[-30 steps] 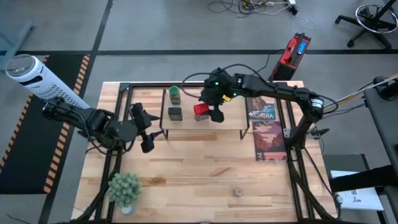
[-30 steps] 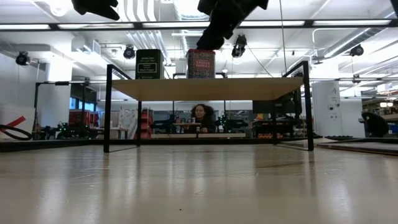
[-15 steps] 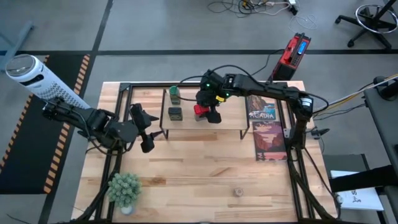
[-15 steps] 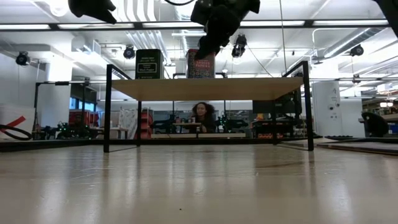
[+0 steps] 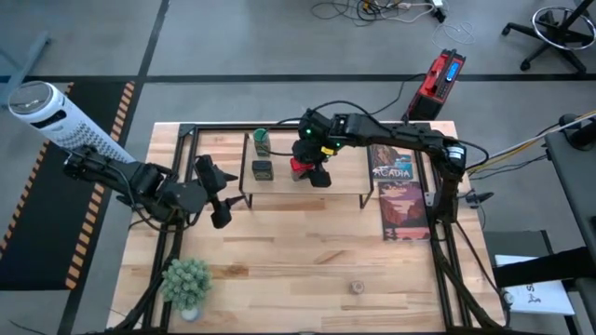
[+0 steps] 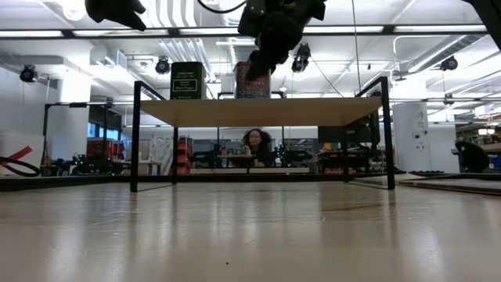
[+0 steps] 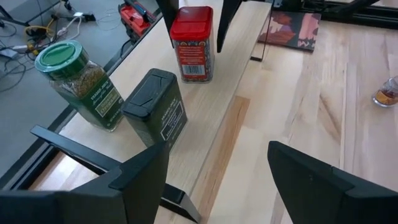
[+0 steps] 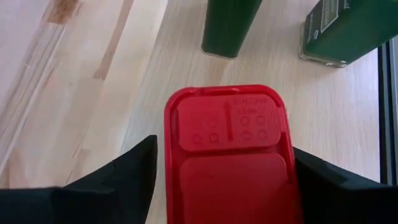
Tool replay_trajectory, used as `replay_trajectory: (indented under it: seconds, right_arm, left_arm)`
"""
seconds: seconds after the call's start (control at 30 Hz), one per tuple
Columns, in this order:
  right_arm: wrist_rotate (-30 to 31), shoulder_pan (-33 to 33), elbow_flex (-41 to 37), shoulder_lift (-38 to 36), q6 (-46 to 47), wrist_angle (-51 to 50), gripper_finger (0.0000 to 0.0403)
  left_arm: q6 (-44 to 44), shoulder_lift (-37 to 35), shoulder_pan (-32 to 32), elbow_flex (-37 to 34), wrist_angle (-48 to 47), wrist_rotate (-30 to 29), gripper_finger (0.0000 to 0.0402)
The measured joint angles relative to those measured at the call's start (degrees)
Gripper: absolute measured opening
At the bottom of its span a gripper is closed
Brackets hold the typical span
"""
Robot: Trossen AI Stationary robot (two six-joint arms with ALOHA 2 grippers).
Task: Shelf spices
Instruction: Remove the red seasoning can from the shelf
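The right gripper is down over the red tin (image 7: 192,43) on the shelf (image 5: 345,181), so we should finish closing it, without tipping the tin. In its wrist view the fingers are closing in at both sides of the red lid. 3 containers stand on the shelf; the brown jar (image 5: 356,287) waits on the table (image 5: 279,251). The left gripper (image 5: 216,191), open and empty, waits beside the shelf.

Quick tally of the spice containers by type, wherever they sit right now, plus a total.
Jars: 2, the green-capped jar on the shelf and the round tan-brown jar on the table.
Square tins: 2, the dark tin and the red tin, both on the shelf; the right gripper straddles the red tin.
Total: 4.
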Motion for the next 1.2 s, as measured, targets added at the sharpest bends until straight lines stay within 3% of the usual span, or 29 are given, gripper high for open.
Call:
replay_trajectory:
  seconds: [0.3,0.63,0.83,1.2]
  right_arm:
    - [1.33,-0.02,0.0,0.19,-0.03,0.11,0.0189]
    - [1.88,0.0,-0.07,-0.71,-0.02,-0.37,0.0206]
    - [1.68,0.07,-0.07,-1.9,0.12,-0.69,0.0189]
    - [1.53,2.1,-0.07,-5.08,2.7,-4.37,0.02]
  left_arm:
    - [-0.09,0.0,0.0,0.0,0.02,0.98,0.0263]
    - [-0.9,0.0,0.0,0.0,-0.01,1.68,0.0263]
    - [-0.92,0.0,0.0,0.0,-0.05,1.7,0.0263]
    - [-0.96,0.0,0.01,0.0,-0.63,2.12,0.0263]
